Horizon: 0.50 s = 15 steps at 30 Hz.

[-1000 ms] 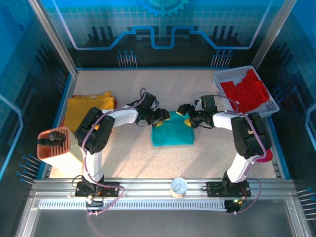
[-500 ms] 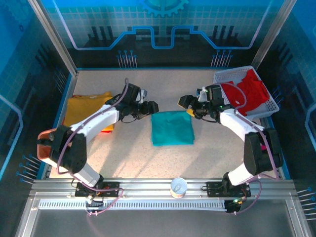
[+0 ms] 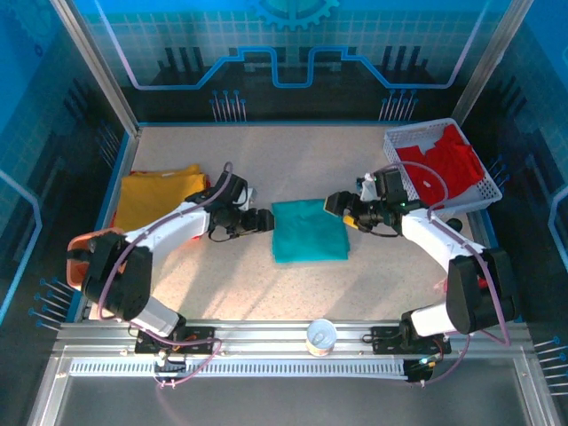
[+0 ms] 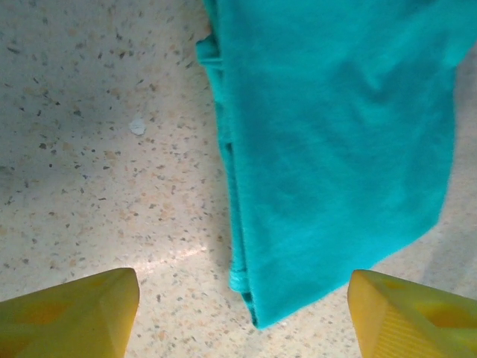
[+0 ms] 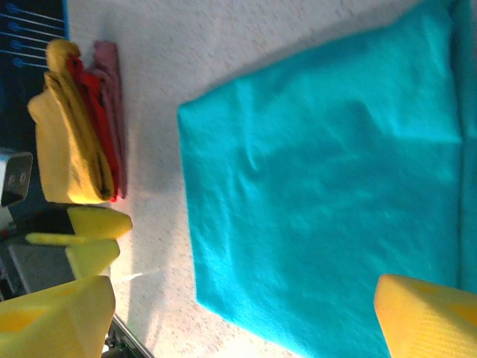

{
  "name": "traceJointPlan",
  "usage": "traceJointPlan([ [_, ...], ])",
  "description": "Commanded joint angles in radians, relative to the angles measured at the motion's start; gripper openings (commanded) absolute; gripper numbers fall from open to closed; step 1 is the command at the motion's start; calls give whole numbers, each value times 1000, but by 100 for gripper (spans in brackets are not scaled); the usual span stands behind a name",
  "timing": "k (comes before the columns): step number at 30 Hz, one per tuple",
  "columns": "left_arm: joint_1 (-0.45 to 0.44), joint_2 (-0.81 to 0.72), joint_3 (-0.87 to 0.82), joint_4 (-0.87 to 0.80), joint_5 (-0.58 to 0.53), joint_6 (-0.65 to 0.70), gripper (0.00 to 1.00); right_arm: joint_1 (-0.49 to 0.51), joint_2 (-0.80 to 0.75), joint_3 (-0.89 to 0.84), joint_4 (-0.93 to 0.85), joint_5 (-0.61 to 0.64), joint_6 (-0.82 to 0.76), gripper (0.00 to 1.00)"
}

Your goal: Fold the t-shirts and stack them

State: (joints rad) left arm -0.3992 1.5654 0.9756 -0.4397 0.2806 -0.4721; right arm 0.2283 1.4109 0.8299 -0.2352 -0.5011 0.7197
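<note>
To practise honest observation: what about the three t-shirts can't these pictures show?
Teal t-shirt: left wrist view, cut off by top and right edges.
Yellow t-shirt: top external view, near edge partly covered by left arm.
Red t-shirt: top external view, crumpled in basket; shape unclear.

1. The folded teal-green cloth t-shirt (image 4: 335,149) is showing a soft, matt knit surface with faint creases.
2. The pale speckled stone-look tabletop (image 4: 97,149) is appearing smooth and is faintly reflecting light.
3. The white mesh plastic basket (image 3: 470,201) is looking rigid.
4. The mustard-yellow cloth t-shirt (image 3: 155,197) is looking matt.
</note>
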Motion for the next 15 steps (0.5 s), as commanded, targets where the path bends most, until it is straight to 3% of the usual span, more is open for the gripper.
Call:
traceJointPlan([
  [1, 7, 87, 48, -20, 5, -16, 70, 2, -50, -36, -19, 7, -15, 91],
  [9, -31, 242, 126, 13, 49, -70, 56, -3, -70, -55, -52, 19, -42, 91],
  [15, -77, 290, 170, 39, 72, -105, 54, -2, -58, -71, -28, 5, -29, 91],
])
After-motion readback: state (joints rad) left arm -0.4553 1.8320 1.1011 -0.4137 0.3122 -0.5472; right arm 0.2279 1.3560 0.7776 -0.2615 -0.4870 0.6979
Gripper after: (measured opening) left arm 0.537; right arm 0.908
